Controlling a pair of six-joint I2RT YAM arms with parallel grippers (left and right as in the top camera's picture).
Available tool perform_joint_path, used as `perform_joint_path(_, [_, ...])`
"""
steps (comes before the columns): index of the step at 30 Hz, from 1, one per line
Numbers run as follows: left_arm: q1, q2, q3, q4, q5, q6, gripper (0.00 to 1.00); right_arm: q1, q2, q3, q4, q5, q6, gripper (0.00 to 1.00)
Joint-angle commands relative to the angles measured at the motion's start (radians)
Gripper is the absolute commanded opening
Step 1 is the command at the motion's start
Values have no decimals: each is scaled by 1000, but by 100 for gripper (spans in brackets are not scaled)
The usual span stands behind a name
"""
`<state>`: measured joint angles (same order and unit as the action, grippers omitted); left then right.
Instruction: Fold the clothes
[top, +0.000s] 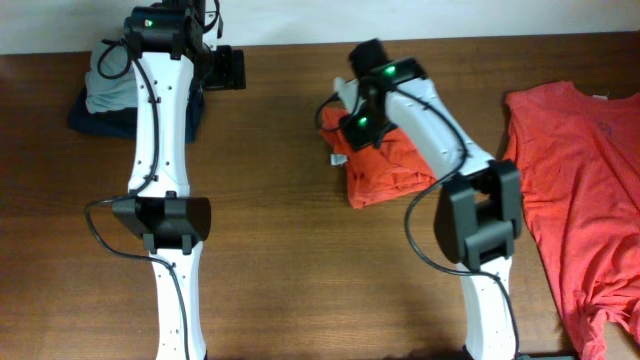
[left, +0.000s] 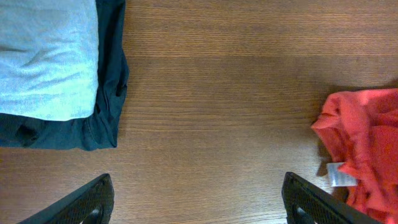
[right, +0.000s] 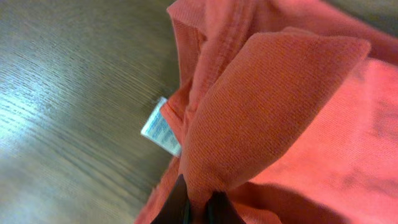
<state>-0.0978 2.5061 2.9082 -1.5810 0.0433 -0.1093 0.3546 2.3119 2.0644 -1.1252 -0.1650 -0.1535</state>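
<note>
Orange-red cotton T-shirt (top: 385, 165), bunched into a rough bundle, lies mid-way along the brown wooden table (top: 300, 250) in the overhead view. A second orange-red T-shirt (top: 585, 190) lies flat at the right edge.

Left wrist: left gripper (left: 202, 205) gapes wide over bare wood, holding nothing.

Right wrist: right gripper (right: 196, 208) pinched tight on a raised fold beside the white care label (right: 160, 132). Best to carry that fold low, lay it flat, then let go.

Four garments and one label on the table (top: 300, 260).
Two orange-red shirts: a bunched T-shirt (top: 390, 170) near the far edge's middle with one white label (right: 160, 134), and a spread T-shirt (top: 580, 190) at the right edge. At the far left corner, one pale blue-grey garment (top: 100, 92) lies atop one navy garment (top: 85, 120).
</note>
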Motion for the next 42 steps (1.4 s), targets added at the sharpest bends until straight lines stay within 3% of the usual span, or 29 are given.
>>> perform_joint_path(1, [9, -1, 12, 11, -15, -1, 86, 55, 19, 13, 30, 6, 5, 8])
perform_joint_path(2, [9, -1, 6, 14, -14, -1, 86, 62, 27, 13, 35, 6, 5, 15])
perform_joint_path(4, [9, -1, -16, 25, -14, -1, 86, 71, 34, 13, 41, 5, 6, 47])
perform_joint_path(7, [9, -1, -36, 28, -14, -1, 86, 66, 13, 34, 32, -37, 5, 53])
perform_joint_path(10, [0, -1, -38, 37, -2, 21, 86, 38, -52, 98, 4, -157, 5, 69])
perform_joint_path(14, [-23, -1, -38, 62, 139, 115, 86, -38, -130, 145, -77, -149, 46, 73])
perform_joint_path(17, [-37, -1, -39, 102, 243, 114, 80, -129, -151, 145, -156, -151, 70, 64])
perform_joint_path(18, [-45, -1, -47, 135, 313, 114, 66, -175, -143, 139, -187, -169, 69, 42])
perform_joint_path(19, [-56, 2, -56, 169, 376, 114, 40, -209, -138, 118, -195, -204, 69, 6])
perform_joint_path(20, [-71, 4, -73, 200, 430, 114, 15, -233, -135, 97, -194, -235, 69, 4])
perform_joint_path(22, [-105, 13, -111, 237, 475, 114, 1, -277, -119, 39, -179, -288, 56, 4])
perform_joint_path(28, [-188, 66, -190, 268, 497, 114, 0, -336, -103, -188, -19, -568, -85, 4])
perform_joint_path(36, [-246, 100, -190, 278, 563, 114, 1, -336, -101, -428, 263, -666, -85, 4])
perform_joint_path(42, [-245, 154, -191, 248, 493, 114, 1, -336, -99, -452, 216, -720, -75, 4])
